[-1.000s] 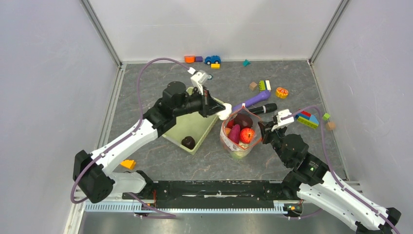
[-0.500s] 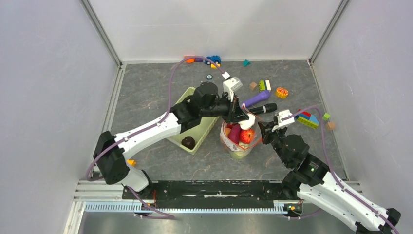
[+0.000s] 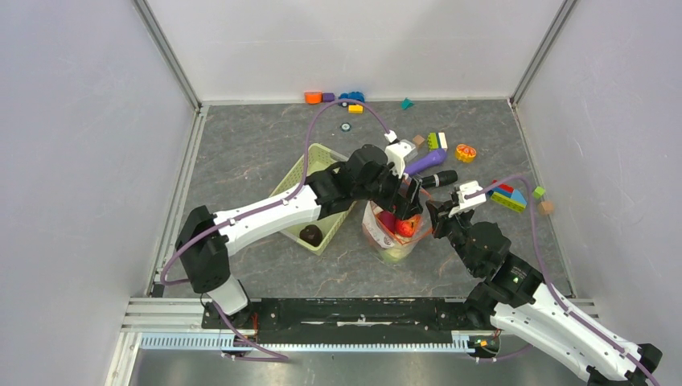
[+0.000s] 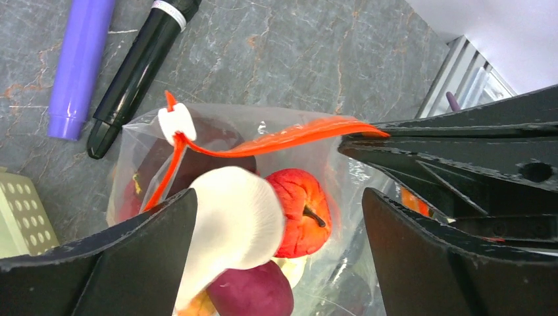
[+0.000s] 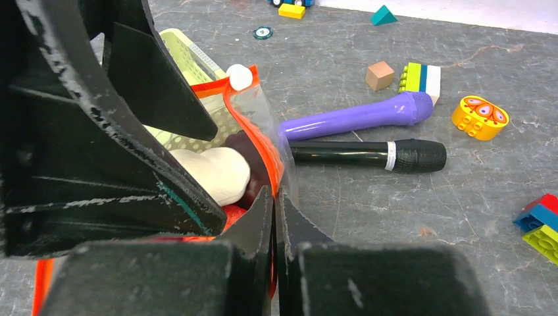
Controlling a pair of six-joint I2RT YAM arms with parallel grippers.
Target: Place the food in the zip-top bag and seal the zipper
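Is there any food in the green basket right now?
Yes: in the top view one dark purple piece lies in the light-green basket, outside the zip-top bag.

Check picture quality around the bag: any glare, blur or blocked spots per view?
Top external: even soft light, sharp, but the left gripper covers most of the zip-top bag mouth. Left wrist: mild sheen on the bag plastic, white mushroom piece crisp, dark fingers fill the bottom corners. Right wrist: right gripper looms dark and soft up close; black microphone sharp.
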